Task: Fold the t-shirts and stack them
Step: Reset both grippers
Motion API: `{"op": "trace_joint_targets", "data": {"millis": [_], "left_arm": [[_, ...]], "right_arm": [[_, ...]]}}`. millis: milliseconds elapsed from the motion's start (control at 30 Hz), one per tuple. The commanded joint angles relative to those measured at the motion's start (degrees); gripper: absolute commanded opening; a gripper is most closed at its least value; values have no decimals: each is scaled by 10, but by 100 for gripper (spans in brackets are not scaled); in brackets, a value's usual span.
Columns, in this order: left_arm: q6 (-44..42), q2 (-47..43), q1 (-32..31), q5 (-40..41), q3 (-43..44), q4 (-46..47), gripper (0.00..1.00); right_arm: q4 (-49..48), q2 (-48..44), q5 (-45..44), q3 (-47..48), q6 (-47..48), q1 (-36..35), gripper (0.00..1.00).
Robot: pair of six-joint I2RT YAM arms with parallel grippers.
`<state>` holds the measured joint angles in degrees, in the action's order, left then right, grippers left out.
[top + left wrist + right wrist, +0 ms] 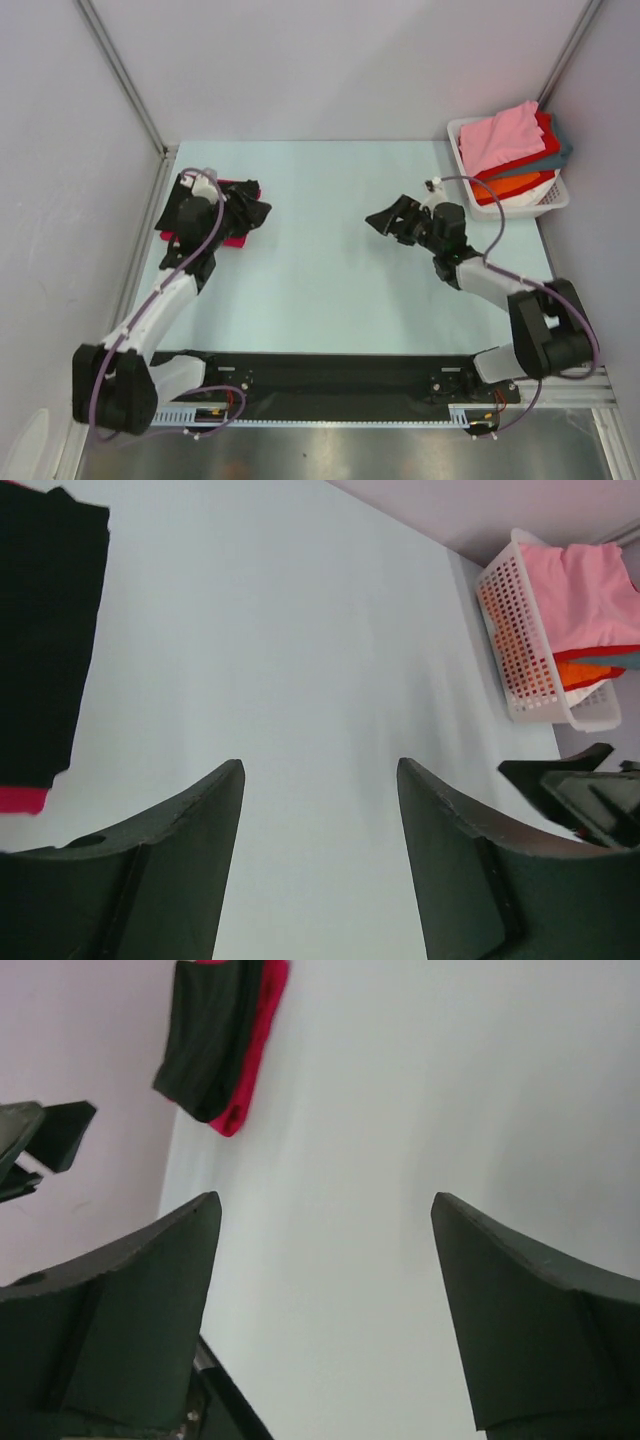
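Mostly hidden under black shirt (210, 1040), magenta shirt (270, 1010) shows only an edge; L hand (320, 770) & R hand (325, 1200) both open.

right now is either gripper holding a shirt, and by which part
Nothing is held. The left gripper and right gripper are both open, only table between the jaws. The black t-shirt lies on the magenta t-shirt.

At least seven t-shirts are counted: black t-shirt (210, 1040), magenta-red t-shirt (264, 1030), pink t-shirt (505, 135), red t-shirt (543, 127), orange t-shirt (510, 186), teal t-shirt (563, 146), white t-shirt. One basket (556, 201) and one tabletop (330, 285) are seen. Two more are counted: left end effector (320, 768), right end effector (326, 1200).
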<state>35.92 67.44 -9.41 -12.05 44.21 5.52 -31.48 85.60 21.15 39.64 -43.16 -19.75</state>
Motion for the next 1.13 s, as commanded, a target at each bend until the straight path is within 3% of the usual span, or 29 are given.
{"op": "trace_joint_targets", "data": {"millis": [0, 133, 233, 267, 300, 400, 500, 733, 900, 1100], "left_arm": [[-25, -76, -12, 41, -73, 14, 68], [-56, -150, -43, 68, -152, 8, 67], [-83, -217, -69, 94, -223, 7, 69], [-88, -236, -74, 96, -256, 9, 71], [-94, -265, -81, 89, -270, 11, 83], [-111, -310, -83, 70, -301, -1, 98], [-133, -369, -84, 53, -302, -42, 100], [-101, -414, -84, 46, -341, -17, 100], [-102, -395, -84, 31, -327, -27, 100], [-92, -449, -84, 50, -344, -31, 100]], "right_arm": [[69, -103, -43, -53, 71, 25, 92], [106, -255, -166, -139, 111, 17, 100], [206, -367, -262, -163, 133, 17, 100], [253, -415, -285, -169, 126, 19, 100], [274, -438, -285, -177, 120, 21, 100], [312, -537, -277, -219, 120, 23, 100], [397, -616, -335, -242, 124, 23, 100], [427, -717, -354, -278, 98, 22, 100], [425, -708, -366, -278, 89, 22, 100], [411, -688, -349, -279, 86, 20, 100]]}}
